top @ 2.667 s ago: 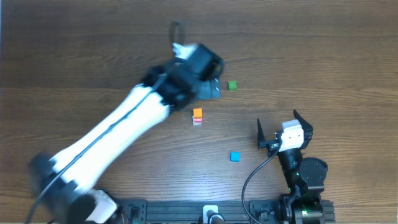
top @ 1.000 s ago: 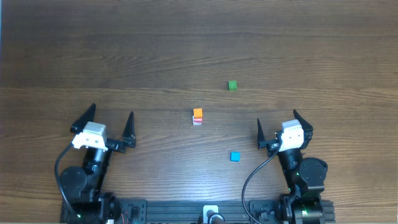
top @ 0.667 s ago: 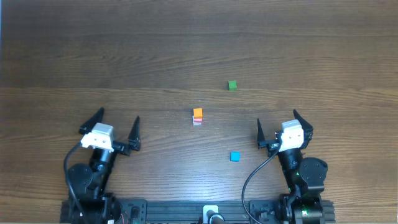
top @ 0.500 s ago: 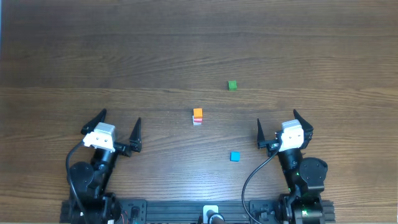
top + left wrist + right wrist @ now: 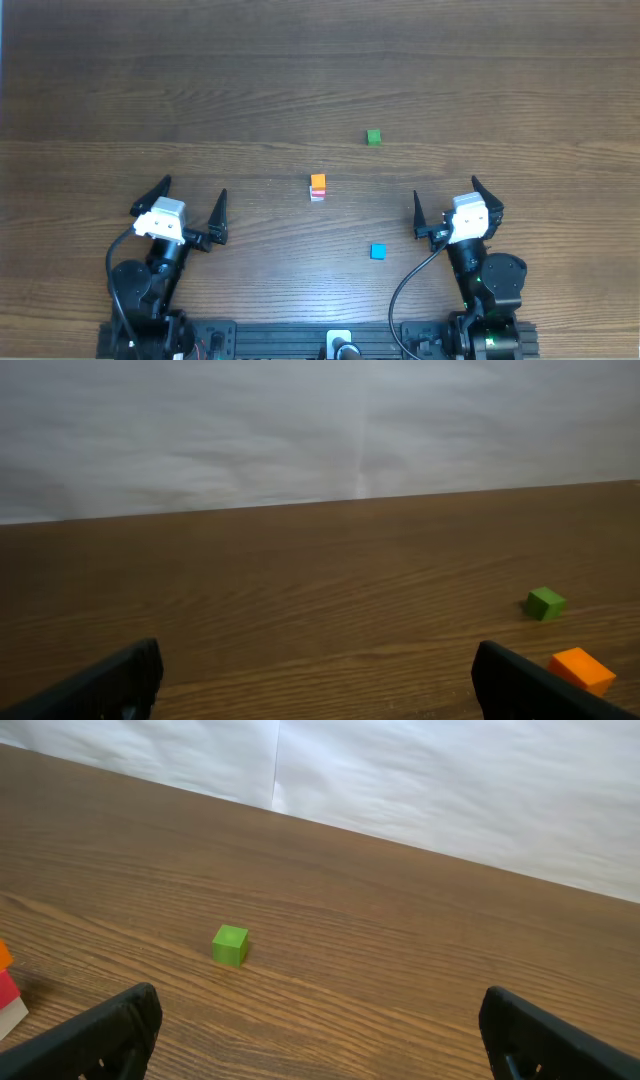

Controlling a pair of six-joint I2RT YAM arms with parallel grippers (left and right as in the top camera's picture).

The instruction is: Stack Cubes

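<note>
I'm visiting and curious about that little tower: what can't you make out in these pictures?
Top view: the stack is tiny; its orange cube covers most of what lies beneath.
Right wrist view: the picture's edge cuts the stack off.
Left wrist view: the gripper finger on the right hides what is under the orange cube.

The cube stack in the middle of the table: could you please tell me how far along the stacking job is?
Done: the orange cube sits on a red cube in the middle stack. In hand: nothing; the left gripper and right gripper hang open near their bases, holding no cube. Left: the green cube and blue cube lie singly on the table, not yet stacked.
</note>
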